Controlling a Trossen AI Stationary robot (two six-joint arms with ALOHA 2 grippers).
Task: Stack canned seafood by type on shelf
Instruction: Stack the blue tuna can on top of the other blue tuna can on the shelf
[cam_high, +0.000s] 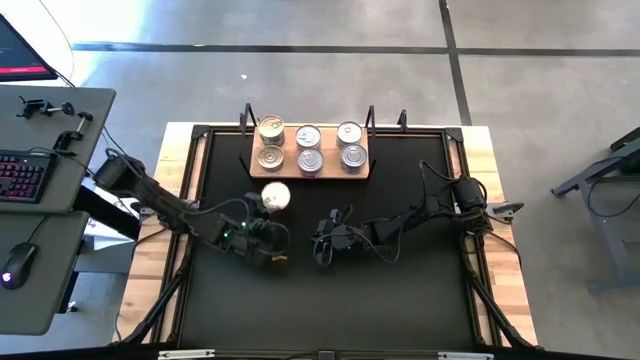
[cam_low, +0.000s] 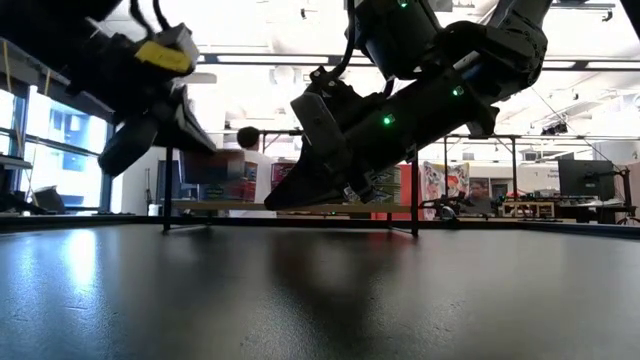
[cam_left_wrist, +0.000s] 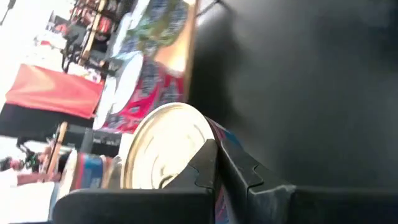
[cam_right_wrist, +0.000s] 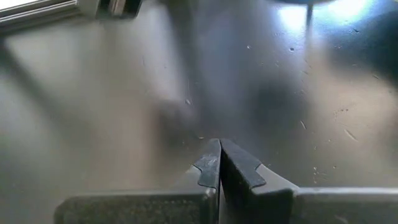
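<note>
A large black mat (cam_high: 330, 290) was seen covering most of the table from above, with a light-brown wooden board (cam_high: 371, 165) lying across its far edge, long axis running left to right. Six round tins (cam_high: 310, 147) were set on the board in two rows of three, lids up; two at the left end showed gold lids, the rest silver.

The left gripper (cam_high: 268, 212) was held above the mat just in front of the board, pinching a seventh tin (cam_high: 276, 196). In the left wrist view this tin (cam_left_wrist: 168, 149) was shown on edge, its pale gold lid turned toward the camera and a blue and red label wrapped round its side; no writing could be read.

The right gripper (cam_high: 322, 252) was placed over the mat's middle, near the left one. In the right wrist view its fingers (cam_right_wrist: 209, 165) were pressed together over bare mat.
</note>
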